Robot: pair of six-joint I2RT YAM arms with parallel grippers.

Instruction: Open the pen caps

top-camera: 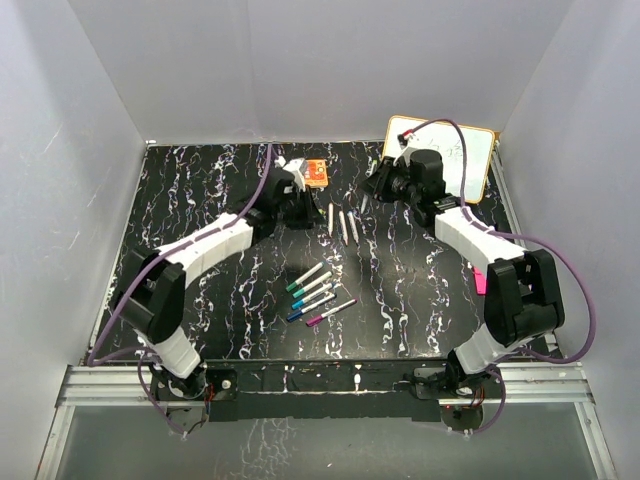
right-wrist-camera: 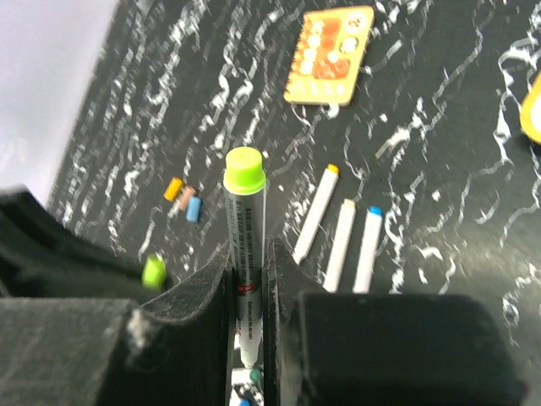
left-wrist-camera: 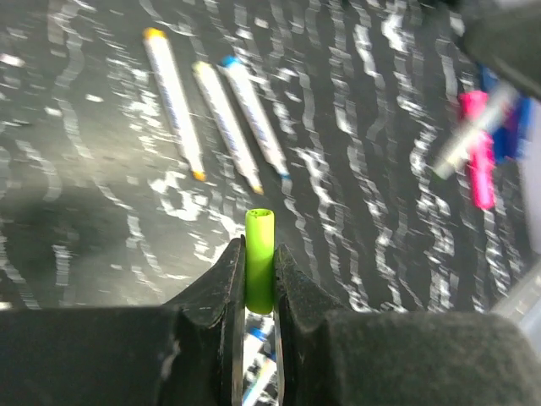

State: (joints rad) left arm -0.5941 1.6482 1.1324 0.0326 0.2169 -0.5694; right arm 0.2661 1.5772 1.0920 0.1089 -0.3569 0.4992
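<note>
Right wrist view: right gripper (right-wrist-camera: 248, 254) pinches a green-ended pen (right-wrist-camera: 245, 211), its axis running straight ahead; left gripper (left-wrist-camera: 259, 254) pinches a green cap (left-wrist-camera: 259, 230) likewise. Black white-veined table (top-camera: 400, 290), pale walls (top-camera: 300, 60).

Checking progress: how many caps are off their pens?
4: orange cap, pale cap and blue cap clustered on the table; green cap in the left claw. Others may be hidden.
</note>
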